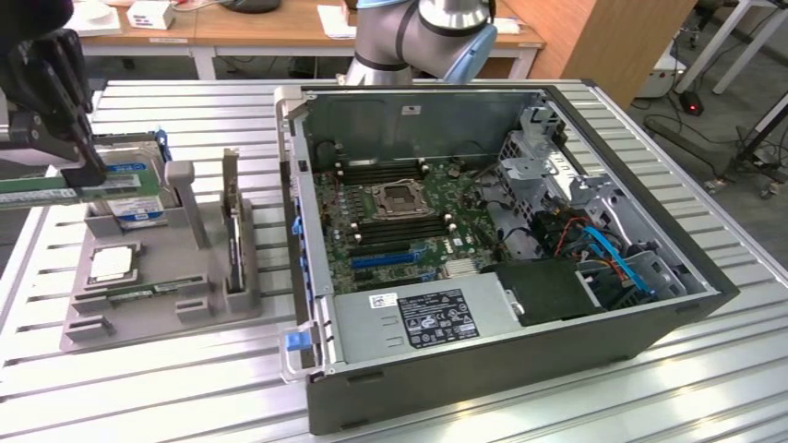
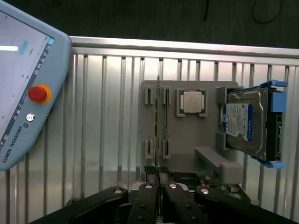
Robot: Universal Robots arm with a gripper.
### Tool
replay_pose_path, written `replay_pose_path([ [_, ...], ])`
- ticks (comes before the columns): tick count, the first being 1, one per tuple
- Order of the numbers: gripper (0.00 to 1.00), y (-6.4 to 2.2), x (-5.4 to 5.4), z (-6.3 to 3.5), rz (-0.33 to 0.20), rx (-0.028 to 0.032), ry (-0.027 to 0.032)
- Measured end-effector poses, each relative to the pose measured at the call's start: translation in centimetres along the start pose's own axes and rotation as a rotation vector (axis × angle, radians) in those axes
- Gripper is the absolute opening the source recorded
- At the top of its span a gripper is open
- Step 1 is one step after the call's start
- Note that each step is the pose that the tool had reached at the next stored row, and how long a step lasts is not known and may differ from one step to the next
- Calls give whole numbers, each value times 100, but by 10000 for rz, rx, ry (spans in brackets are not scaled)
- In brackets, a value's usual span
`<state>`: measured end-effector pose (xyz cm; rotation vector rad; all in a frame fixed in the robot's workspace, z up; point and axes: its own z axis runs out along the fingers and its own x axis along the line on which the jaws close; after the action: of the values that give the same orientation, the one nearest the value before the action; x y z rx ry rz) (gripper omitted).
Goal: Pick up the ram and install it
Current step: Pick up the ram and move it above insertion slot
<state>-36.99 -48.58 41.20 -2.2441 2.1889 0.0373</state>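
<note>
In the exterior view my gripper (image 1: 81, 177) hangs at the far left, above the grey parts holder (image 1: 161, 309). It is shut on the ram (image 1: 43, 194), a long green stick lying level and lifted off the holder. In the wrist view the ram (image 2: 159, 121) is edge-on, a thin line running out from between my closed black fingers (image 2: 148, 184); the gripper (image 2: 159, 176) is over the holder (image 2: 187, 140). The open computer case (image 1: 689, 305) lies to the exterior view's right, its green motherboard (image 1: 407, 217) showing dark memory slots (image 1: 369, 171).
On the holder rest a blue-labelled hard drive (image 2: 245, 123), a silver processor chip (image 2: 191, 101) and a dark expansion card standing on edge (image 1: 232, 221). A teach pendant with a red stop button (image 2: 37, 93) lies on the slatted metal table (image 1: 518, 406).
</note>
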Motion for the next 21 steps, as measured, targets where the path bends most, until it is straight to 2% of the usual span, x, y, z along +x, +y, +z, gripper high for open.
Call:
replay_pose_path([
  [6, 11, -1, -2, -109, 0, 1, 0],
  [12, 11, -3, -2, -116, -1, 0, 0],
  [15, 11, -41, -1, -117, -1, 1, -1],
  [21, 11, -188, 2, -118, 0, 0, 0],
])
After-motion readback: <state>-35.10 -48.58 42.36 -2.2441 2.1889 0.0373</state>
